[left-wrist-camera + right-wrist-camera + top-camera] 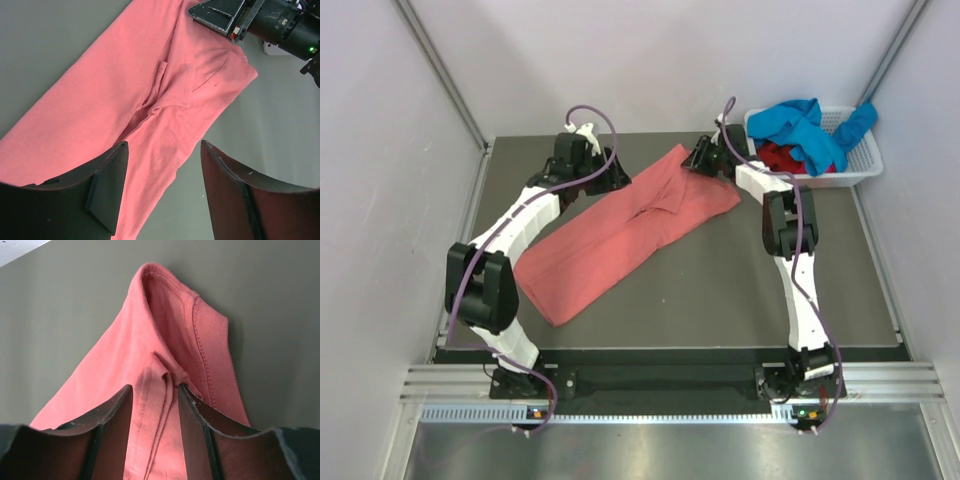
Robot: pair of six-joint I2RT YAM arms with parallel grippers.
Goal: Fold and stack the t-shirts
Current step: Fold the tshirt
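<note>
The salmon-pink t-shirt (620, 235) lies folded lengthwise in a long diagonal strip on the dark table, from near left to far right. My left gripper (617, 180) hovers open over its far left edge; in the left wrist view its wide-apart fingers (164, 145) frame the shirt (125, 85) below. My right gripper (695, 158) is at the shirt's far corner. In the right wrist view its jaws (155, 387) stand partly open astride a bunched hem of the shirt (165, 330). A bright blue t-shirt (800, 125) and a dark red one (780, 155) lie in the basket.
The white slotted basket (868, 165) stands at the far right corner of the table, close behind my right arm. White walls enclose the table on three sides. My right gripper's body also shows in the left wrist view (220, 15).
</note>
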